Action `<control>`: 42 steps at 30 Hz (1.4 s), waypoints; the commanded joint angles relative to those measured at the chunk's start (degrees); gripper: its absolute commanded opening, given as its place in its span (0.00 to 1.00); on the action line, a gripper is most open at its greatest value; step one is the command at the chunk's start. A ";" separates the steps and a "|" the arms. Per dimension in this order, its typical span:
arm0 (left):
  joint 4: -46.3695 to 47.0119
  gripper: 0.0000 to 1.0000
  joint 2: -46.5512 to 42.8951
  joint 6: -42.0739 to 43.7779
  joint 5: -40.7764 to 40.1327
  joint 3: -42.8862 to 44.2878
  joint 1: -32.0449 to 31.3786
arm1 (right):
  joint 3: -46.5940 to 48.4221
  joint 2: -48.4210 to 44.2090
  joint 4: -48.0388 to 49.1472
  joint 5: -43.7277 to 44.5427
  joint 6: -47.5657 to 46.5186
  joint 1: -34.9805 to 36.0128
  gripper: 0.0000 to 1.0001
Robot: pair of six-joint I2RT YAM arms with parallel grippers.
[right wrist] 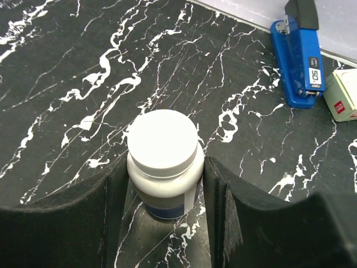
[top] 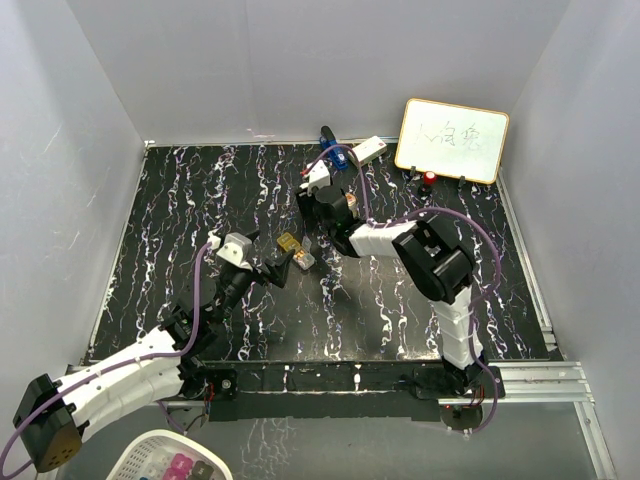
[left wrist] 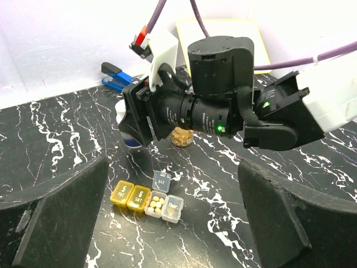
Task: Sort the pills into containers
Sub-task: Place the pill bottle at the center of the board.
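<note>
Right tool pinches the upright white-capped bottle, which is held above the table. Left tool, spread wide, has the pill box below it, long axis 9-to-3.

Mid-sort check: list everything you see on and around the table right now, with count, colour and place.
pill box: one, clear with yellow-gold sections, one lid up over pale pills, table centre
white-capped bottle: one, between the right gripper's fingers
amber bottle: one, golden-amber, behind the pill box
stapler: one, blue, far edge
small box: one, white, right of the stapler
whiteboard: one, white, far right corner
basket: one, white, off the table's near left
table: one, black with white veins
left gripper: one, black fingers, open above the pill box
right gripper: one, black fingers, closed on the white-capped bottle
</note>
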 commanded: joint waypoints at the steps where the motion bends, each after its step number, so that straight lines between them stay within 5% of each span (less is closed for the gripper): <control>1: -0.47 0.99 -1.56 0.09 -1.75 0.02 -0.19 | 5.70 2.11 8.48 0.43 -1.40 -0.35 0.00; 12: -2.85 0.99 -1.38 -0.08 -1.91 0.55 -0.13 | 13.45 9.56 6.81 -2.51 0.81 -1.16 0.00; 25: -4.31 0.99 -1.37 -0.10 -1.85 0.72 -0.15 | 10.70 12.67 11.35 -4.43 3.99 -1.71 0.00; 28: -4.07 0.99 -1.36 -0.09 -1.93 0.63 -0.19 | 9.47 11.89 11.28 -4.88 4.37 -1.61 0.20; 36: -3.68 0.99 -0.26 -0.26 -1.77 0.76 -0.20 | 6.99 9.43 10.86 -4.32 3.95 -1.65 0.44; 42: -4.01 0.99 0.53 -0.41 -1.76 1.38 -0.21 | 7.04 8.71 9.84 -4.51 3.66 -1.56 0.87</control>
